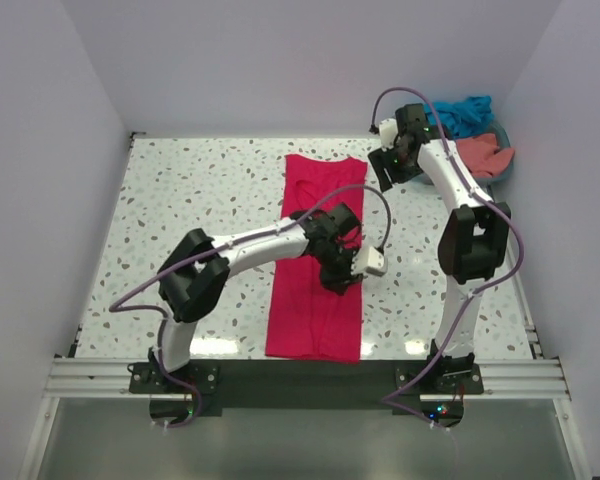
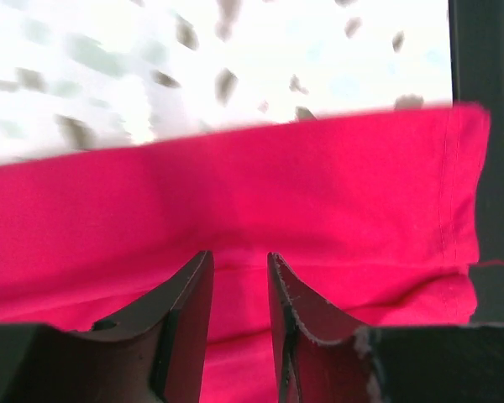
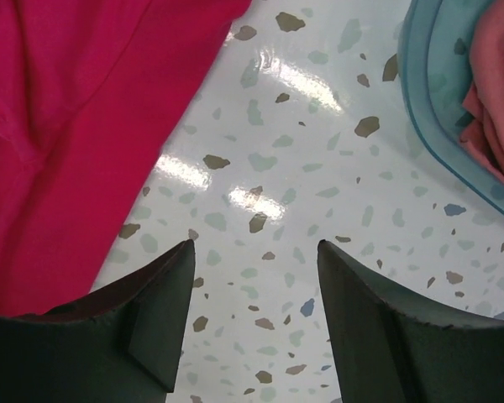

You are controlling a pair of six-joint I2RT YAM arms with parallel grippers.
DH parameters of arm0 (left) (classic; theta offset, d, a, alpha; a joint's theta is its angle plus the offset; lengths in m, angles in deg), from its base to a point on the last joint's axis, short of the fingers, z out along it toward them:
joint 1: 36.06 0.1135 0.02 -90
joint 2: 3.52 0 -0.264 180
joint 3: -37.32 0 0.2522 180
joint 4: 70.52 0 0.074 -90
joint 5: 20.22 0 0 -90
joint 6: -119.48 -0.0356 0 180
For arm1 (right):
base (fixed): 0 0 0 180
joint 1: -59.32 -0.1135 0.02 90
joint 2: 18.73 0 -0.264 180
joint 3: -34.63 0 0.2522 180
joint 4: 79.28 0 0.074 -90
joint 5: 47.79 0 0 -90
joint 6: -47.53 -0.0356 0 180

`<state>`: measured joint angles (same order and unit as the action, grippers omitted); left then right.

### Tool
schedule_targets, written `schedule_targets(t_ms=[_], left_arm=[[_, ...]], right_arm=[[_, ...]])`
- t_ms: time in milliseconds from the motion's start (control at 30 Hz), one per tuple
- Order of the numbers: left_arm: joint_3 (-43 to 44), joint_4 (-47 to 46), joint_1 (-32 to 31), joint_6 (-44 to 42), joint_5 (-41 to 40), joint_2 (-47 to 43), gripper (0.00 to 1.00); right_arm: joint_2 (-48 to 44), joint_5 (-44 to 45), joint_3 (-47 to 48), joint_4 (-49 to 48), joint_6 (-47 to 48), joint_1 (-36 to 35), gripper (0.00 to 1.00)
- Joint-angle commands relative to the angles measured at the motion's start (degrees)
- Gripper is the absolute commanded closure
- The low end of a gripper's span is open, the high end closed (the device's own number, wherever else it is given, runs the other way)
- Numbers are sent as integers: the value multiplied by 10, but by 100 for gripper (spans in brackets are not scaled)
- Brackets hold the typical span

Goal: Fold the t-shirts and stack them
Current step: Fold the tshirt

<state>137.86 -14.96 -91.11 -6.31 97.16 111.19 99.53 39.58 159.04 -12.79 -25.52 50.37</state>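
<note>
Pink shirt (image 1: 315, 320) lies as a long strip running near-to-far on the desk (image 1: 200, 200); left tool (image 2: 239, 260), narrow and empty, hovers at its mid-right edge, right tool (image 3: 256, 248) wide beside its far corner

— What do we see lying on the speckled white table (image 1: 200, 220)?
— We see a crimson-pink t-shirt (image 1: 315, 310) flat in a long strip mid-table, and a teal basket (image 3: 418, 96) at the far right corner.

The crimson-pink t-shirt (image 1: 315, 320) is lying flat in the centre, folded into a long narrow strip running near to far. The teal-blue t-shirt (image 1: 465, 112) and salmon-coral t-shirt (image 1: 483, 155) are sitting crumpled together at far right.
</note>
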Motion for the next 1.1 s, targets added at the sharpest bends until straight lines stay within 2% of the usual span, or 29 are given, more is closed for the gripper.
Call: schedule_targets(t_ms=[0, 100, 133, 200, 333, 400, 567, 800, 967, 1067], left_arm=[[56, -29, 92, 83, 111, -48, 62], [76, -67, 176, 133, 135, -49, 62], [78, -97, 193, 161, 134, -45, 62], [83, -122, 243, 191, 125, -21, 63], [124, -166, 296, 279, 110, 56, 64], [139, -178, 308, 314, 72, 81, 66], [136, -231, 319, 375, 66, 124, 69], [109, -268, 332, 432, 0, 164, 76], [109, -276, 364, 451, -41, 190, 78], [138, -267, 388, 455, -38, 215, 78]], right_arm=[[4, -38, 39, 33, 0, -3, 37], [22, -76, 49, 40, -12, -5, 48], [35, -90, 55, 40, -17, -8, 55], [50, -99, 68, 36, -25, -20, 63], [94, -106, 90, 14, -41, -50, 76], [108, -94, 97, 9, -39, -67, 80], [143, -39, 96, -29, -37, -85, 84], [231, 50, 155, -36, 7, -113, 90], [273, 103, 192, -71, 19, -123, 90], [290, 124, 212, -102, 20, -128, 88]])
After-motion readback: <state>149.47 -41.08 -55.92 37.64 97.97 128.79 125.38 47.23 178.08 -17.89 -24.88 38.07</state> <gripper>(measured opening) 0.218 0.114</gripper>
